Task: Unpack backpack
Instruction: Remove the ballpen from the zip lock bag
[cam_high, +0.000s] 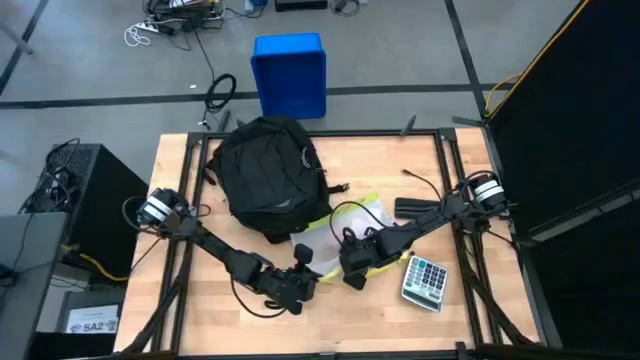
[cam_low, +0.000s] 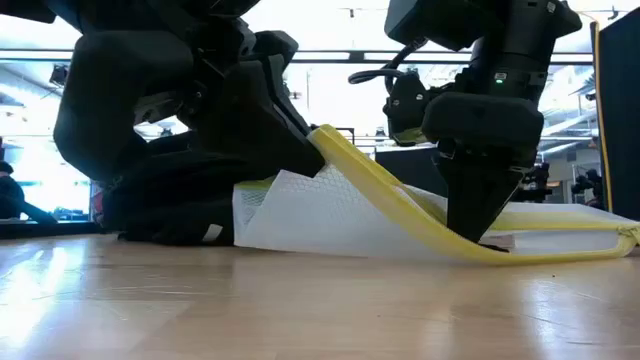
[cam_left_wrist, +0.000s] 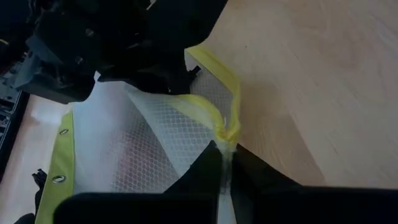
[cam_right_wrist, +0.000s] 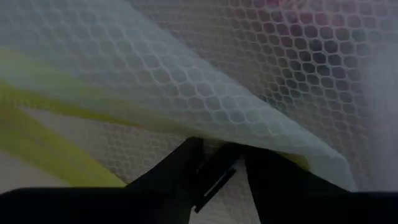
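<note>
1. High view: the black backpack (cam_high: 268, 175) sits toward the far side of the wooden table (cam_high: 470, 320), its job apparently not finished, since a white mesh pouch (cam_high: 335, 232) with yellow trim lies just in front of it, on the near right
2. Left of the pouch, the left gripper (cam_high: 300, 283) reaches in from the table's left side; the left wrist view shows its fingers (cam_left_wrist: 205, 171) pinched shut on the pouch's yellow edge, seemingly to steady it
3. At the pouch's near edge, the right gripper (cam_high: 355, 268) bears down; the low view shows its jaws down on the white mesh, pressing it to the wood, likely to drag the pouch clear of the backpack
4. Right of the pouch, a grey calculator (cam_high: 424, 280) lies flat, apart from it, apparently already unpacked
</note>
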